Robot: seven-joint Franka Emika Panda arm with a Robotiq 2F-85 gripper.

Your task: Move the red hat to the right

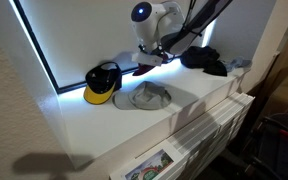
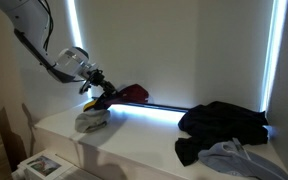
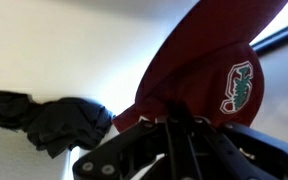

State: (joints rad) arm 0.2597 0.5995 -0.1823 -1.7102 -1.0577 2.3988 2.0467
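From where I stood, the floppy grey hat (image 2: 92,121) lay on the white counter (image 2: 144,138) at about six o'clock from the gripper (image 2: 103,94). Its fingers were pinched onto the red hat (image 2: 133,93), holding it clear of the surface (the green front mark showed in the wrist view). The hat hung toward three o'clock, a heap of dark clothes (image 2: 222,122) lay farther that way, and I judged the pickup done, with the carry rightward and the set-down left.

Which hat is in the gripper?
The dark red baseball cap, clamped in the gripper; the yellow-brimmed black cap and floppy grey hat lie untouched.
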